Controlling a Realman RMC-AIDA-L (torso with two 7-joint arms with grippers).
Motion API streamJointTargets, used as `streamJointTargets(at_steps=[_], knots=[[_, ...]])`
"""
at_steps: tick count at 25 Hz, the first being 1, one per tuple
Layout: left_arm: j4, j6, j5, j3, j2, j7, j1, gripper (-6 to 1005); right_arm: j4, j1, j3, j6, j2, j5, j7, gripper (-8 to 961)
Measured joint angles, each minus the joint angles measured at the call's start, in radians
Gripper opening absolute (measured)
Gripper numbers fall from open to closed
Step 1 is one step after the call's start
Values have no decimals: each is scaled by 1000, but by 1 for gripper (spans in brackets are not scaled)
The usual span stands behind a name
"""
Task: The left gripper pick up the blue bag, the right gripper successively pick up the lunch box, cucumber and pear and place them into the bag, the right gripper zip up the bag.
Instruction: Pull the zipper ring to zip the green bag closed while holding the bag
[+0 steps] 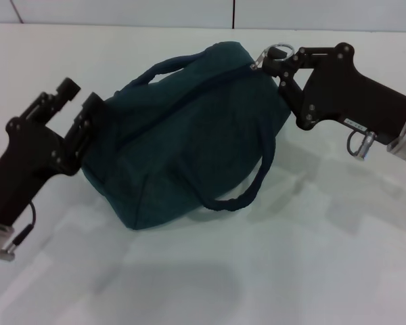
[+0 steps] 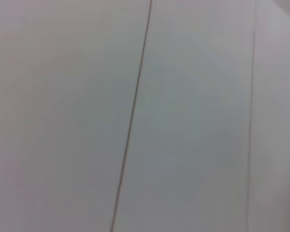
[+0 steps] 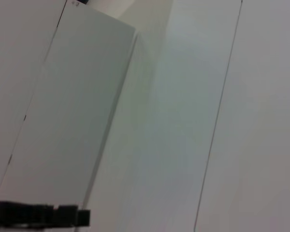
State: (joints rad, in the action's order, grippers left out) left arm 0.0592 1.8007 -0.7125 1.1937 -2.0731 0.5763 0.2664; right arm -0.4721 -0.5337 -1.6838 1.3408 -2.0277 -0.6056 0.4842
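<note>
The blue bag (image 1: 189,135) lay tilted on the white surface (image 1: 311,271), one end raised toward the far side. The left gripper (image 1: 88,125) sat at the bag's near-left end, its fingers beside the fabric and opening there; any contact was hidden by the fingers themselves. Its hold had most likely served as an anchor, keeping the bag from sliding while the opposite end was pulled.

The right gripper (image 1: 279,62) was at the bag's far-right upper corner, closed on the metal ring pull (image 1: 279,50) of the zipper (image 1: 196,91). The ring stood just above the fingertips. The fabric along the zipper line appeared taut, which suits drawing a slider along its track.

The bag was a dark teal-blue fabric body, bulging and rounded, which suggested that it was filled, though its contents could not be seen. The zipper seam ran along the top from the left end to the pull and appeared closed over the visible length. One padded loop handle (image 1: 166,68) arched over the upper side; the other handle (image 1: 247,193) hung down the front and rested on the surface.

Lunch box, cucumber and pear were not in view. Judged from this, the zipping step was at or near its end. Both wrist views showed mostly pale panels.
</note>
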Motion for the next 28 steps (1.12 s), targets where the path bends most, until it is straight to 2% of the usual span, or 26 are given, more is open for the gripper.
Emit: streamJointTargets(at_steps=[3, 4, 7, 11, 14, 18, 23, 28], knots=[[62, 1, -29, 8, 18, 80, 2, 435, 0, -1, -6, 0, 0, 0, 0, 50], [62, 1, -29, 8, 18, 80, 2, 482, 0, -2, -6, 0, 0, 0, 0, 49], [188, -34, -131, 9, 61, 258, 25, 623, -1, -2, -8, 1, 0, -1, 0, 48], [286, -80, -235, 3, 95, 411, 74, 678, 0, -5, -10, 1, 0, -1, 2, 48], [379, -139, -332, 1, 106, 520, 107, 720, -1, -2, -16, 2, 0, -1, 2, 48], [495, -200, -458, -3, 105, 629, 138, 775, -2, -1, -20, 3, 0, -2, 2, 48], [587, -228, -536, -4, 92, 691, 154, 690, 2, 0, -22, 15, 0, -2, 3, 47], [648, -274, -607, -9, 71, 728, 154, 661, 6, 2, -23, 29, 0, -2, 5, 47]])
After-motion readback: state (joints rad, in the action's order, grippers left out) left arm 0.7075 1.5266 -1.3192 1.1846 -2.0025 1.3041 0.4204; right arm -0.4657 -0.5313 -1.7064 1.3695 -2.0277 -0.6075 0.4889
